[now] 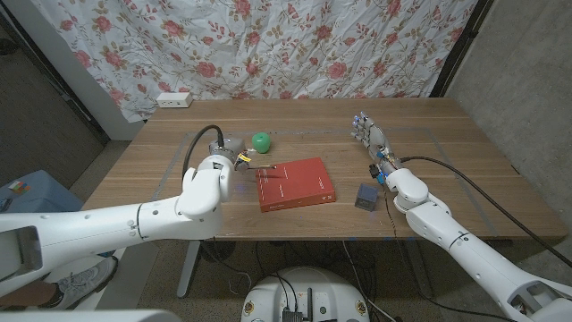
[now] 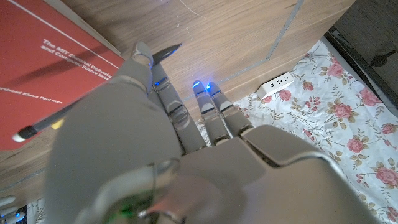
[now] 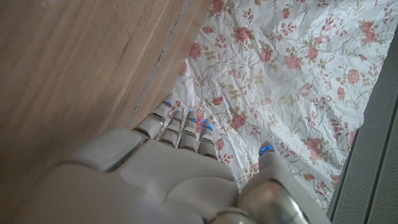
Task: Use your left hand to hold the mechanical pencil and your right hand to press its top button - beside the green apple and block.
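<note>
Pencil position: slim grey mechanical pencil [image 1: 268, 173], pinched in left robot hand [image 1: 239, 159] above red hardcover book [image 1: 296, 183], points toward right robot hand [image 1: 368, 134], fingers apart, empty, well apart.

On the table: one green apple [image 1: 260, 141], one red book [image 1: 296, 184], one grey block [image 1: 365, 197], one mechanical pencil [image 1: 264, 167].

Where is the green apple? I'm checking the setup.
In the head view, the green apple sits left of centre, behind the red book.
</note>
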